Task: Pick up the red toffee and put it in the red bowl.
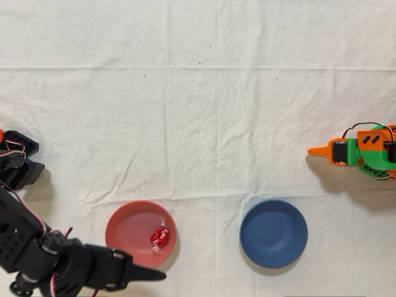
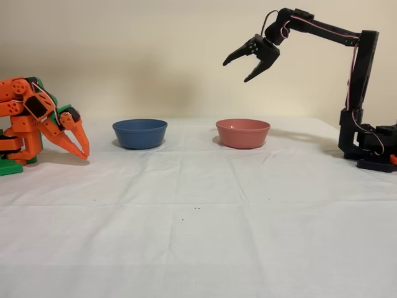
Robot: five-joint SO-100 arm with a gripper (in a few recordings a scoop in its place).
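The black arm's gripper (image 2: 243, 69) hangs high in the air in the fixed view, its two fingers spread apart with nothing between them, pointing down and to the left above the red bowl (image 2: 242, 133). In the overhead view the gripper (image 1: 145, 274) shows at the bottom left, its dark pointed tip lying over the near rim of the red bowl (image 1: 127, 226). The red toffee (image 1: 159, 236) lies inside that bowl, toward its right side, its shiny foil and clear twisted ends plain to see; in the fixed view the bowl's wall hides it. A dark blue bowl (image 1: 273, 232) stands apart to the right of the red one in the overhead view, and to its left in the fixed view (image 2: 139, 133). Both rest on a creased white tablecloth (image 1: 198, 111). The idle orange arm (image 2: 38, 124) sits folded at the far left of the fixed view.
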